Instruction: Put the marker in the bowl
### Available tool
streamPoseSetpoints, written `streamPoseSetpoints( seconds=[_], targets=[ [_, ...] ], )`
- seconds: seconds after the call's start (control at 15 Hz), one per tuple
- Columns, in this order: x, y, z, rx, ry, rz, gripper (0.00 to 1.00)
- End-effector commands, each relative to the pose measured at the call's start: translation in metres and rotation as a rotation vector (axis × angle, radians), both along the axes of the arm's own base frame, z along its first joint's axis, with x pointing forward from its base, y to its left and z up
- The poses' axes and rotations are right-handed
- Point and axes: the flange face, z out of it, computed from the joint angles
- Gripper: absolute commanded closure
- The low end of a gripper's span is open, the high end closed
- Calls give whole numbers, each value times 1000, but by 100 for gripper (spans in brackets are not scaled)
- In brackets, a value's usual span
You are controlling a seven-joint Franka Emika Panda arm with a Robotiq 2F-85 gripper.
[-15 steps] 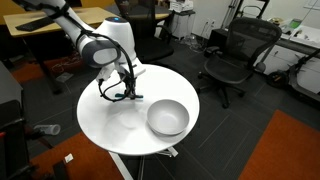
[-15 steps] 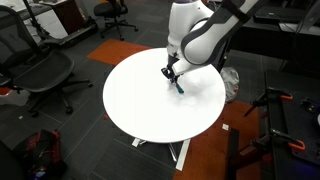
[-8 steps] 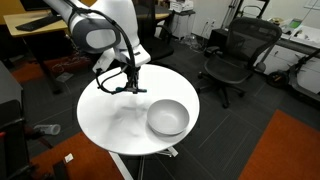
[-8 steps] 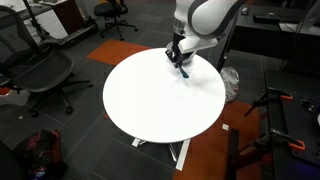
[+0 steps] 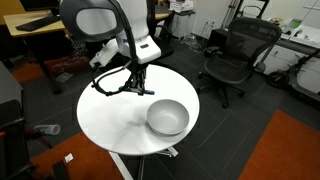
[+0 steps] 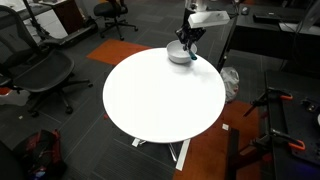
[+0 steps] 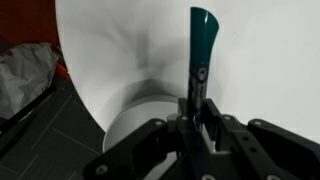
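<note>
- A round white table [image 5: 108, 118] filled the middle of both exterior views [image 6: 160, 100].
- A black mesh office chair [image 5: 236, 56] stood at the upper right in an exterior view.
- Another dark chair [image 6: 42, 72] sat at the left edge in an exterior view.
- Orange carpet [image 5: 292, 152] covered the lower right corner.
- A crumpled grey bag [image 7: 26, 76] lay at the left of the wrist view.

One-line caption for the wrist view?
Gripper clamps the teal marker above the white table, bowl close by.
</note>
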Motion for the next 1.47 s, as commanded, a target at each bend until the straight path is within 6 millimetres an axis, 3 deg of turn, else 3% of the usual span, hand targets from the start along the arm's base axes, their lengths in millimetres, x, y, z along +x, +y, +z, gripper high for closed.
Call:
streamPoseSetpoints(
  seconds=[0.0,0.53,0.93,1.4],
  targets=[
    [0,-15,5,6,-5,-33,95],
    [13,-47,-9,-13,2,-159,95],
    [27,-78,-3,-37,-20,-244,95],
    [45,-84,-9,-48,-24,-253,95]
  ],
)
